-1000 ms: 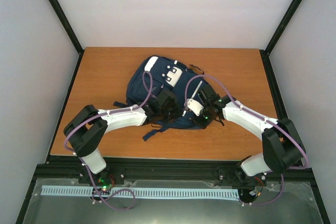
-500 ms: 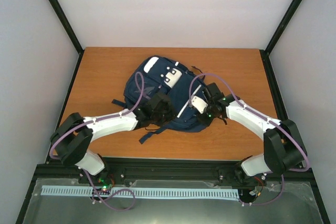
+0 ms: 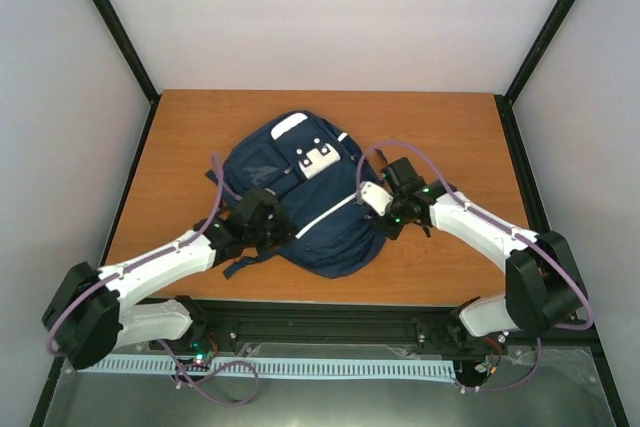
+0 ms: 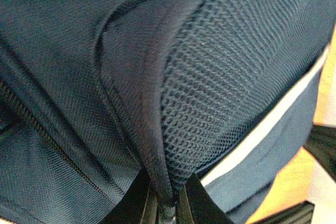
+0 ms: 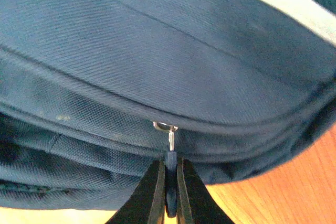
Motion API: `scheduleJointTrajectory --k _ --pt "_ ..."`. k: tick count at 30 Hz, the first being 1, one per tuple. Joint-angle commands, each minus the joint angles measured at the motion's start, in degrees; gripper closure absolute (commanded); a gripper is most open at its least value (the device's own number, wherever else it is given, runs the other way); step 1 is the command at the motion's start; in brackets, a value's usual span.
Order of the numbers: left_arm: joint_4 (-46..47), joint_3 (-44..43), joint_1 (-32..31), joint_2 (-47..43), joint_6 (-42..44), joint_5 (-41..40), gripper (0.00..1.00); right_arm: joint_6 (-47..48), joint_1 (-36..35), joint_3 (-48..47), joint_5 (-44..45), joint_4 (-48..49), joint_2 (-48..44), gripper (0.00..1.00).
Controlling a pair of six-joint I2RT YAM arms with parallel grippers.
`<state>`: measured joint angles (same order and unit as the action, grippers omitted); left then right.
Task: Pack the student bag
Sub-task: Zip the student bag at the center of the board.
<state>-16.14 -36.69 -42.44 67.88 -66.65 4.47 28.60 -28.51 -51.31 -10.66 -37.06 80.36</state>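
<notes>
The navy student bag [image 3: 300, 197] lies flat in the middle of the wooden table, white patches toward the back, a thin white stripe across it. My left gripper [image 3: 255, 227] is at the bag's left near edge, shut on a fold of the bag's mesh side pocket [image 4: 210, 87]. My right gripper [image 3: 385, 212] is at the bag's right edge, shut on the dark zipper pull [image 5: 170, 169], which hangs from a silver slider [image 5: 165, 126] on the closed zip. No books show in any view.
The wooden table [image 3: 450, 137] is bordered by black frame rails and white walls. A dark strap [image 3: 240, 265] trails from the bag toward the near edge. Purple cables loop over both arms.
The left arm has pulled back and to the left with the bag fabric, and the bag has spread and shifted toward the near left. The right gripper stayed at the bag's right edge.
</notes>
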Motion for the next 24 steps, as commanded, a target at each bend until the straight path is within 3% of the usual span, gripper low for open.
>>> scheduleJointTrajectory --k 1,8,9,11,12,14,21,24 --pt "-9.84 0.63 10.0 -5.99 6.55 -6.73 0.99 -2.42 -10.85 -3.76 7.07 0.67 2.52 0.97" --pt "-16.3 -6.35 22.82 -4.21 16.16 -5.27 0.99 -3.48 -20.46 -16.55 2.66 0.41 14.51 0.97" --pt "-17.33 -7.3 23.69 -4.01 16.66 -4.35 0.92 -3.77 -20.74 -17.89 1.62 0.47 15.74 0.97" --pt "-19.43 -8.6 24.06 -4.42 16.81 -3.3 0.64 -4.22 -21.03 -20.07 0.46 0.65 17.69 0.97" --pt "-20.22 -8.5 24.02 -5.21 16.17 -2.3 0.55 -4.37 -21.05 -20.62 0.14 0.73 18.37 0.97" --pt "-21.33 -7.37 24.07 -7.55 14.38 0.38 0.46 -4.67 -21.1 -20.76 -0.5 1.25 18.92 0.97" --pt "-18.06 2.31 23.25 -15.7 4.17 13.58 0.43 -5.26 -21.15 -18.34 -0.61 3.17 17.94 0.97" --pt "-15.43 4.43 19.74 -18.86 -0.46 11.13 0.41 -5.22 -21.15 -17.91 -0.65 3.54 17.69 0.97"
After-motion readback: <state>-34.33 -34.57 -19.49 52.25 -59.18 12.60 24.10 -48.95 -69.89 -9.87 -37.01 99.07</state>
